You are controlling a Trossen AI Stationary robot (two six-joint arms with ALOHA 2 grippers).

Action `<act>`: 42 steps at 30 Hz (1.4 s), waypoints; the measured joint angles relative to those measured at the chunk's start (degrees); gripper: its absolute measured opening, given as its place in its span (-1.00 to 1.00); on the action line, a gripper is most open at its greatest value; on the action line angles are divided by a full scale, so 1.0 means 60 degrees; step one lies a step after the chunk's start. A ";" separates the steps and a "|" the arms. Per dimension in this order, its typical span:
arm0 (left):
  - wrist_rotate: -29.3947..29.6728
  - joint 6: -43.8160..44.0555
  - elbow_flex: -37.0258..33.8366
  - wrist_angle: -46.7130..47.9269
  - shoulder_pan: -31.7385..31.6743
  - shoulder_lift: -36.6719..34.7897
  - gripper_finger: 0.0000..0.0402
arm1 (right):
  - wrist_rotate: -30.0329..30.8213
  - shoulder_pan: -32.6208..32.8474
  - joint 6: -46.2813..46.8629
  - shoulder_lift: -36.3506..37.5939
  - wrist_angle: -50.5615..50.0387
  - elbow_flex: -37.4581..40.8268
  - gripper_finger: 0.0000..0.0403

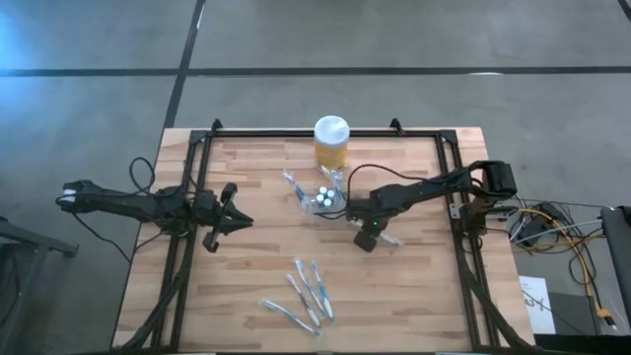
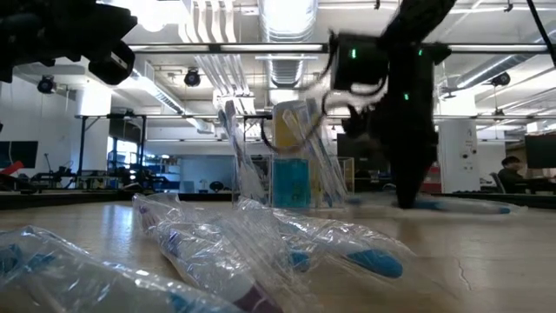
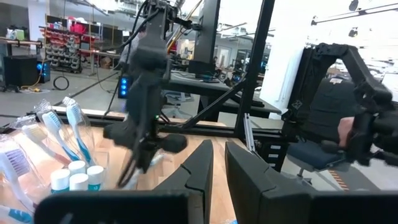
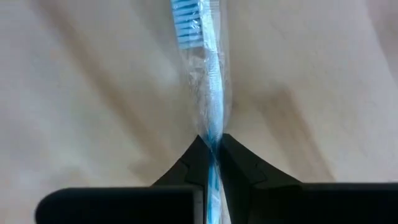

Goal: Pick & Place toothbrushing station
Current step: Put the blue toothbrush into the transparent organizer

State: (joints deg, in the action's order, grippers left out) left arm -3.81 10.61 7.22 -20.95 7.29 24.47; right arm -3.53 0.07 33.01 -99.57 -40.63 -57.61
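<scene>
**With the brush pinched, lift straight and slow**

Since the right gripper (image 4: 211,146) has its jaws closed on a wrapped toothbrush (image 4: 208,74) lying flat on the bench (image 1: 424,296), the step in hand looks like the pick-up, and the care now belongs in the lift. In the right wrist view the jaws meet on the slim handle, with the blue bristle head stretching away beyond the tips and the clear wrapper crinkled around it. Because the hold is narrow and seems to sit away from the head end, the brush may pivot or slip inside its wrapper; I would raise it straight up, without twisting, until it clears the wood, then carry it toward the holder.

From above, the right gripper (image 1: 367,237) sits low over the bench, just beside the clear holder (image 1: 325,197), which already has brushes standing in it and white-capped pieces at its foot. A yellow jar (image 1: 331,143) stands just behind the holder. Nearer the front edge, well apart from the right gripper, a cluster of other wrapped toothbrushes (image 1: 306,291) waits.

Off to the left side, the left gripper (image 1: 232,222) hangs over bare wood, its jaws nearly shut on nothing, the fingers (image 3: 199,171) close together in its own wrist view.
</scene>
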 joint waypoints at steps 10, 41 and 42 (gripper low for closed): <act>0.0000 -0.0069 0.0068 -0.0345 0.0000 -0.0007 -0.77 | 0.0359 0.1226 -0.0813 0.1398 0.2337 -0.1298 -0.91; -0.0010 -0.1174 0.1326 -0.2675 0.0339 0.4244 0.22 | 0.0663 0.1441 -0.4863 -0.1217 1.0879 -0.1975 -0.91; -0.0006 -0.1200 0.1341 -0.2797 0.0339 0.4276 0.22 | 0.0687 0.1440 -0.4867 -0.1271 1.0945 -0.2015 -0.91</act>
State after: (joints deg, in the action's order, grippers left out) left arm -3.85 3.41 15.27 -37.73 9.32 50.12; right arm 0.59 8.71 3.81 -107.20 25.04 -69.70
